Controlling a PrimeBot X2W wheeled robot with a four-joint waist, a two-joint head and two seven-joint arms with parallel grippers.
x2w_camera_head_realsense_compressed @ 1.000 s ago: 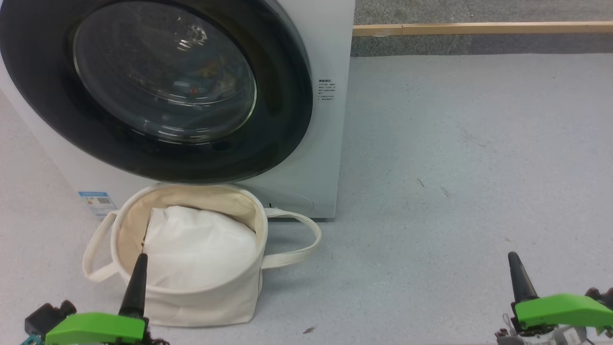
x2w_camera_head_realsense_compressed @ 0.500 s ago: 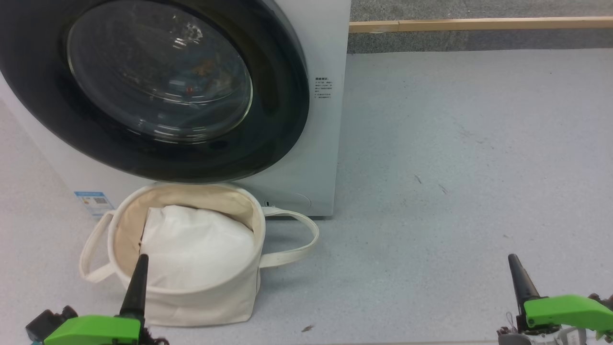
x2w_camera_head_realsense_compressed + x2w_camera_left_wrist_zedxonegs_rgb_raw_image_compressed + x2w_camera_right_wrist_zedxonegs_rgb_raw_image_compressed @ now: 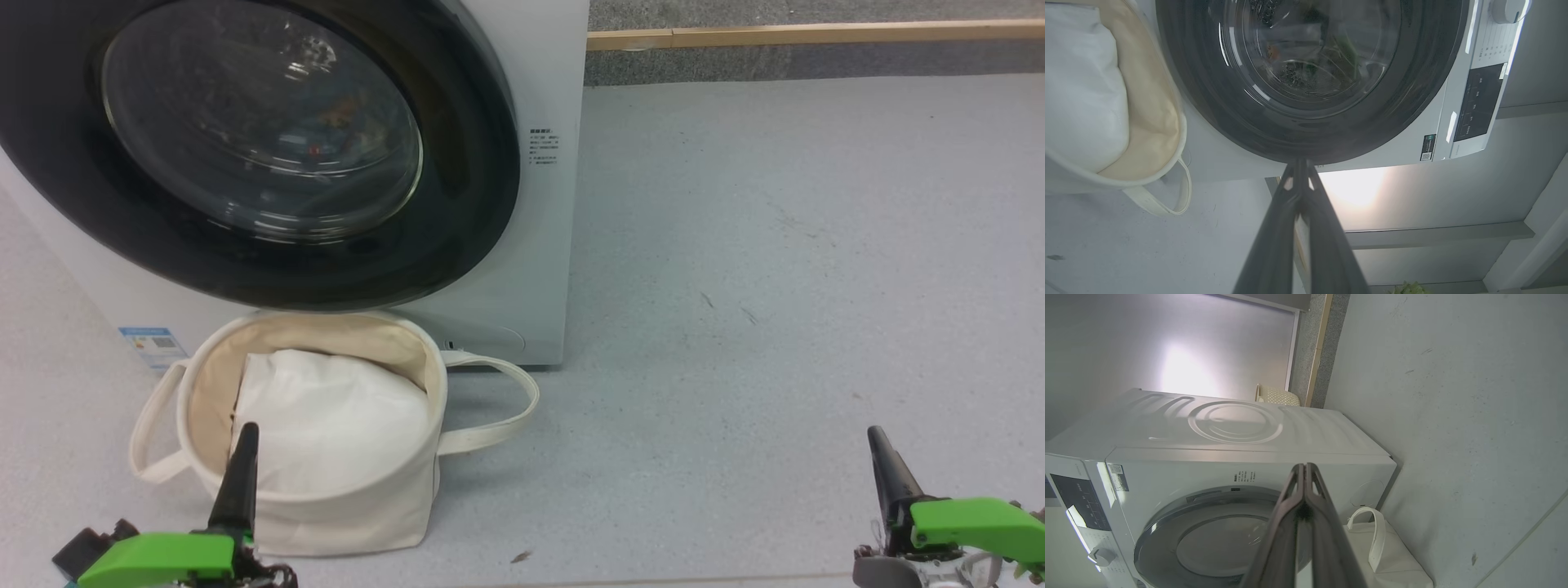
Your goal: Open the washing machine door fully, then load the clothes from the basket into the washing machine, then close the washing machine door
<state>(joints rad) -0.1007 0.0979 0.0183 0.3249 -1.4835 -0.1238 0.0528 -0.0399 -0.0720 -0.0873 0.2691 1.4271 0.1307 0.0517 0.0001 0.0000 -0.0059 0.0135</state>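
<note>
Grey floor [image 3: 775, 286] w/ big white washing machine [image 3: 547, 245], washing machine door [image 3: 473, 163] shut. Just under door: basket [image 3: 351, 514], close for short reach, white bundle [image 3: 335, 416] inside. Behind glass, prob. clothes [image 3: 339, 118]: orange bits. Low, well apart, tips up: left gripper [image 3: 246, 433] & right gripper [image 3: 878, 437], fingers pressed together, holding nothing.

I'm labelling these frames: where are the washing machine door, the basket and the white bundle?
washing machine door [image 3: 478, 163]: head view, on its glossy black rim.
basket [image 3: 359, 514]: head view, on its front canvas wall.
white bundle [image 3: 335, 416]: head view, on its top surface.
</note>
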